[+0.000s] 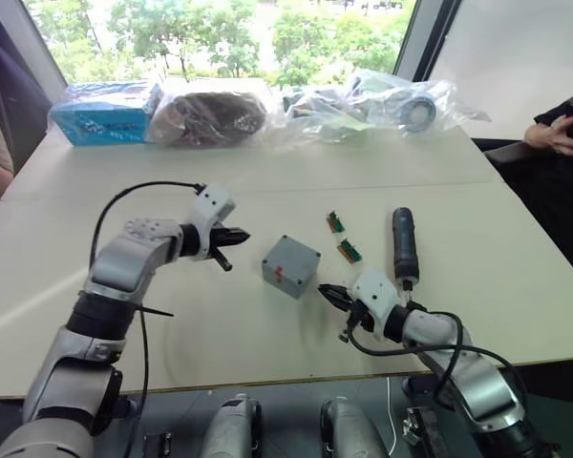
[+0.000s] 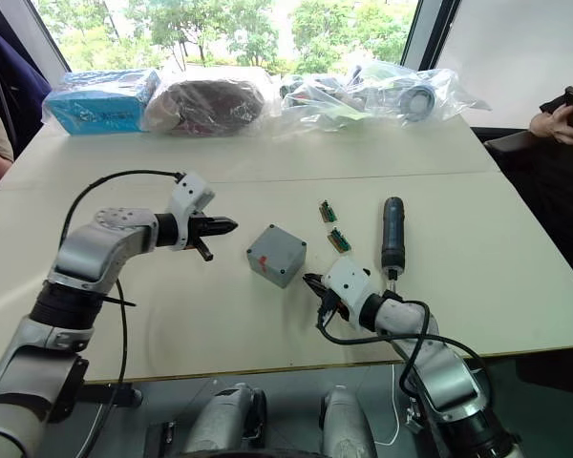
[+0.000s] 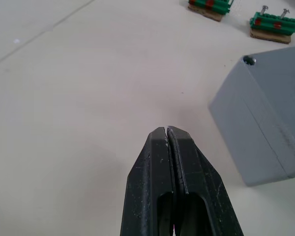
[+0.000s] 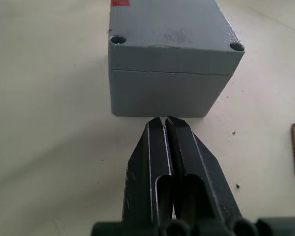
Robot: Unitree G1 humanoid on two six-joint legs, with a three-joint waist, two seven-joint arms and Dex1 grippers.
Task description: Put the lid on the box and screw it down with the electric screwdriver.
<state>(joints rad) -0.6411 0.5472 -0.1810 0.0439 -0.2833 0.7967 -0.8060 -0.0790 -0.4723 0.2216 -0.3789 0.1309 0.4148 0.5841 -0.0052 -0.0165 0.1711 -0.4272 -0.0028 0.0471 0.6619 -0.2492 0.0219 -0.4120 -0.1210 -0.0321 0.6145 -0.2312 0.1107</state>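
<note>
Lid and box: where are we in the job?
Done: the lid sits on the box, seam closed. In hand: nothing; the left gripper and right gripper are both shut and empty beside the box. Left: the electric screwdriver lies untouched on the table; no screwing started.

Matt grey box, pale smooth tabletop

The box (image 4: 172, 93) and lid (image 4: 169, 27) looked like matt, faintly speckled grey plastic; gripper fingers (image 3: 187, 182) were scuffed black plastic; the table (image 1: 220, 315) was smooth, matt off-white; bags (image 1: 363, 100) glossy clear plastic.
</note>
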